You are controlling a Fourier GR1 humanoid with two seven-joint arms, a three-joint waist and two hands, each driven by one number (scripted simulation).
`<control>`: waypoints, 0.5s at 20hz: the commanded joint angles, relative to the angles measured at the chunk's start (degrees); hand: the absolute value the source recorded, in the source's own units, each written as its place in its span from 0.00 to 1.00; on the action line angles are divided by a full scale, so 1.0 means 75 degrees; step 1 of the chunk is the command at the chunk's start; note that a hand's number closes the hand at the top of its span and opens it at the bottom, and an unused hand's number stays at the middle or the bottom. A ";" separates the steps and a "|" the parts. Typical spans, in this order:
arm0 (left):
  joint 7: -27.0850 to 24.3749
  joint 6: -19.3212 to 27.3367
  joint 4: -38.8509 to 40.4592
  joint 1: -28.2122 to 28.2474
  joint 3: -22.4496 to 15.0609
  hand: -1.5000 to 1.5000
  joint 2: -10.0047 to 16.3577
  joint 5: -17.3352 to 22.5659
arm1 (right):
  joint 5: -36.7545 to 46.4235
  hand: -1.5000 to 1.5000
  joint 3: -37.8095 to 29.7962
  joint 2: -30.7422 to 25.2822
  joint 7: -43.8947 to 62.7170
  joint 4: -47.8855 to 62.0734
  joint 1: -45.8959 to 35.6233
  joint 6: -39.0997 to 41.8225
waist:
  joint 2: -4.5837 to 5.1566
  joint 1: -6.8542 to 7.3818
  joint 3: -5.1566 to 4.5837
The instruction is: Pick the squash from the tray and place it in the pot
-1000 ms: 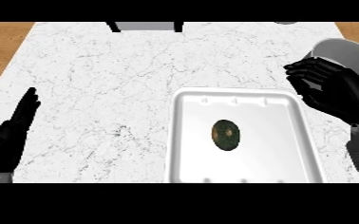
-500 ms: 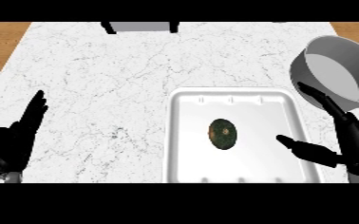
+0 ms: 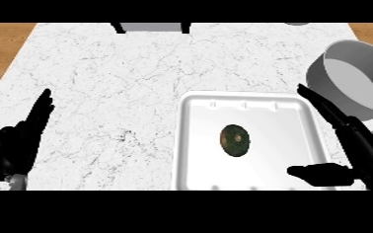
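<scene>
A small dark green squash (image 3: 235, 139) lies in the middle of the white tray (image 3: 200, 168) on the marble counter. The grey pot (image 3: 342, 76) stands at the right edge, just beyond the tray's far right corner. My right hand (image 3: 350, 143) is open over the tray's right rim, fingers straight and pointing forward and left, past the pot's left side, thumb spread out low over the tray's near right corner. It is to the right of the squash and apart from it. My left hand (image 3: 22, 140) rests open at the left edge, fingers up.
A grey object with dark legs (image 3: 149, 27) shows at the counter's far edge. Bare wood (image 3: 15, 39) borders the marble at the far left. Open marble lies between the left hand and the tray.
My right hand has come down from beside the pot to the tray's right rim and spread open. The hand blocks less of the view, so the pot shows more fully.
</scene>
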 commanded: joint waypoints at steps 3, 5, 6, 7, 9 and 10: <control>-0.0007 0.0061 0.0029 0.0006 -0.0243 0.50 -0.0336 -0.0203 | 0.0077 0.00 0.0579 -0.0634 0.2402 -0.0512 -0.1285 0.1796 | 0.0021 0.0102 -0.0018; 0.0067 -0.0115 0.0195 -0.0263 -0.0147 0.50 -0.0183 -0.0138 | 0.0474 0.00 0.1415 -0.0373 0.3190 -0.0254 -0.1853 0.2234 | 0.0052 0.0232 -0.0028; 0.0023 -0.0139 0.0333 -0.0395 -0.0014 0.50 -0.0092 -0.0144 | 0.0276 0.00 0.1316 -0.0419 0.3306 0.0185 -0.2248 0.2630 | 0.0070 0.0257 -0.0022; -0.0159 -0.0011 0.0127 -0.0052 -0.0248 0.50 -0.0324 -0.0275 | 0.0341 0.00 0.1666 -0.0357 0.3796 -0.0073 -0.2198 0.2882 | 0.0036 0.0257 -0.0023; -0.0098 -0.0171 0.0545 -0.0444 -0.0077 0.50 -0.0207 -0.0223 | -0.0158 0.00 0.1854 -0.0048 0.4795 -0.0339 -0.2702 0.3555 | 0.0038 0.0136 -0.0024; -0.0067 -0.0011 0.0465 -0.0335 -0.0204 0.50 -0.0353 -0.0370 | -0.0215 0.00 0.1885 0.0038 0.4620 0.0321 -0.2930 0.3795 | 0.0052 0.0193 -0.0012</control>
